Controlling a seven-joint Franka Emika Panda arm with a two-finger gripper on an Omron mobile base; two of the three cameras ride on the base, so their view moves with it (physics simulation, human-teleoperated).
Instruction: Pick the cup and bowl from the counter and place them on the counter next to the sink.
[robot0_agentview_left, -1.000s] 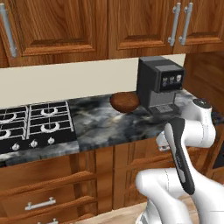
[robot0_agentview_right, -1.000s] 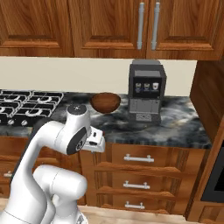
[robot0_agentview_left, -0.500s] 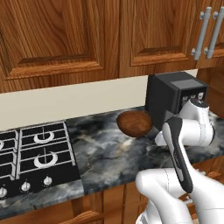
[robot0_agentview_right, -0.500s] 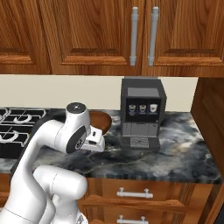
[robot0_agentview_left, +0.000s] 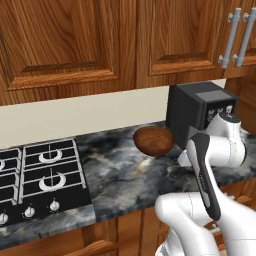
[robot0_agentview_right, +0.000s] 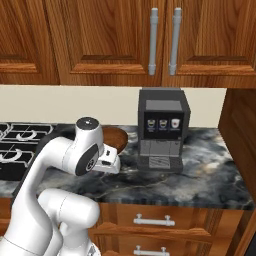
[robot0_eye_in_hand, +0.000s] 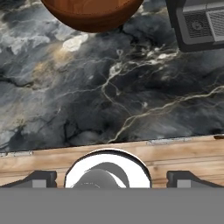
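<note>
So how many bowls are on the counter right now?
1. The reddish-brown bowl sits on the dark marble counter, between the gas stove and the black coffee machine. The arm could be hiding something else.

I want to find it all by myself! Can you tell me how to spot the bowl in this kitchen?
Look along the dark marble counter under the wooden cabinets, between the black gas stove and the black coffee machine. The bowl sits near the back wall, right beside the coffee machine. It is the one round, shiny, reddish-brown thing there; its neighbours are black and boxy.
</note>
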